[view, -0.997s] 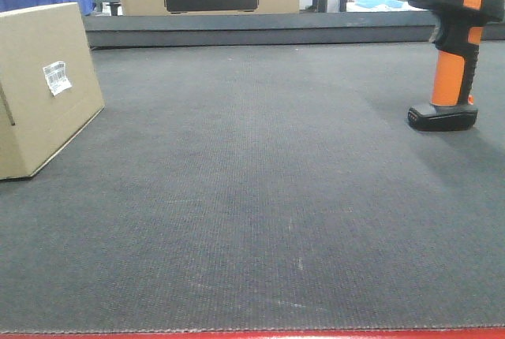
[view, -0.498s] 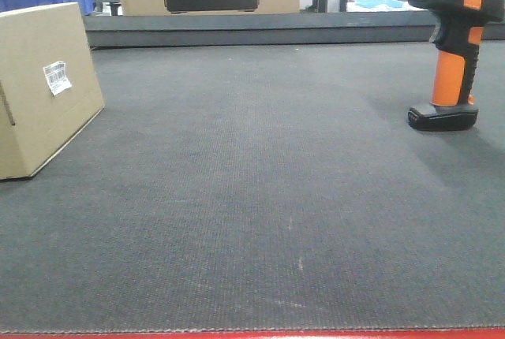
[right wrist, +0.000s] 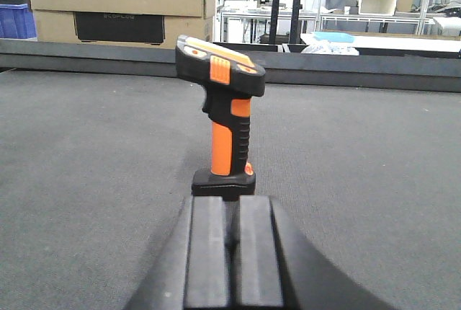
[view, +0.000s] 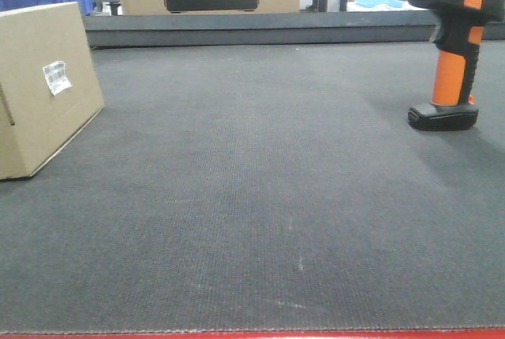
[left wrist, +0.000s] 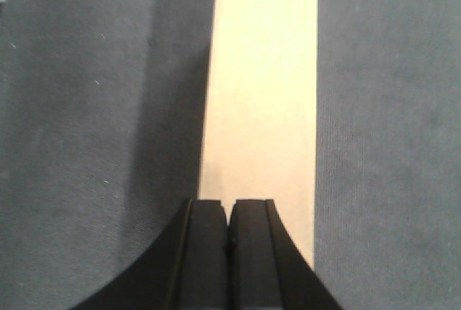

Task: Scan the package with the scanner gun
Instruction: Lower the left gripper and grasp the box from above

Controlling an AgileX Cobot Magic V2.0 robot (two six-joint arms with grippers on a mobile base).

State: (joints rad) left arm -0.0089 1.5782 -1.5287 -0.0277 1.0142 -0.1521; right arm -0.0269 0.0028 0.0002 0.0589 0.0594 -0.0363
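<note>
Resting on the desk (view: 252, 197), the package (view: 39, 87) sits at its left side and the scanner gun (view: 454, 47) stands upright at its right, so the right tool (right wrist: 231, 203), pressed together like the left tool (left wrist: 230, 207), should spread, then close squarely round the handle (right wrist: 223, 148).

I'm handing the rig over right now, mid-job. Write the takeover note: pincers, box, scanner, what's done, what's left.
Left pincer: shut, empty, with the narrow face of the box just beyond its tips.
Right pincer: shut, empty, pointed at the scanner, whose foot sits just past its tips.
Box: on the mat, far left in the front view, with the white label on the face showing to that camera.
Scanner: upright on its foot at the right, head pointing left.
Done: nothing; neither thing is gripped.
Left: probably open the right pincer, take the scanner's handle, aim it at the label and scan.
</note>
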